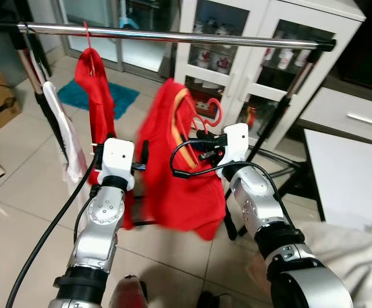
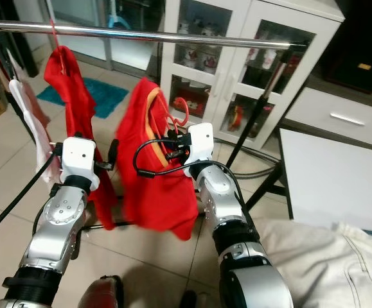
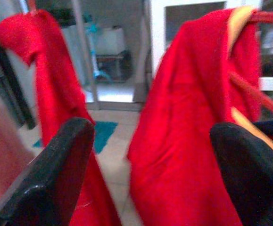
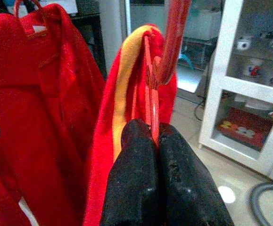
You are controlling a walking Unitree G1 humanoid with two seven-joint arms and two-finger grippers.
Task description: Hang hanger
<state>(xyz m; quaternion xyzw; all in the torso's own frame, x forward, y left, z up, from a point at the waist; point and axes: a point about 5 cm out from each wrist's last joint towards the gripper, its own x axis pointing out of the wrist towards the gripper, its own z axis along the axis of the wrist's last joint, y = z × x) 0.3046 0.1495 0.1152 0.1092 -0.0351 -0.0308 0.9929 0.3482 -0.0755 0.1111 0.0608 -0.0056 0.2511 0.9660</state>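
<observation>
So we've got the red hanger (image 4: pixel 153 101) pinched tight in our right gripper (image 4: pixel 156 134), both black fingers pressed together on its thin red frame. A red shirt with a yellow-orange collar trim (image 1: pixel 176 173) is draped on that hanger, and the whole thing is held up in front of us, below the chrome rail (image 1: pixel 173 36) of the clothes rack and not touching it. The hanger's curved hook (image 1: pixel 210 110) sticks up just above the gripper, well short of the rail.

Our left gripper (image 3: pixel 150 165) is up too, just beside the shirt on its left, with its fingers (image 3: pixel 56 174) spread wide and nothing between them. From the wrist camera it looks toward the shirt's shoulder.

Already on the rail, near its left end, a second red garment (image 1: pixel 96 90) hangs from its own red hook. Further left there's a white and pink piece of clothing (image 1: pixel 67 138) hanging down by the rack's black upright.

Behind the rack stands a white glass-door cabinet (image 1: pixel 250 45) with cups and boxes on its shelves. A teal mat (image 1: pixel 99 97) lies on the tiled floor behind the hanging garment, and a white table (image 1: pixel 349 173) sits off to our right.
</observation>
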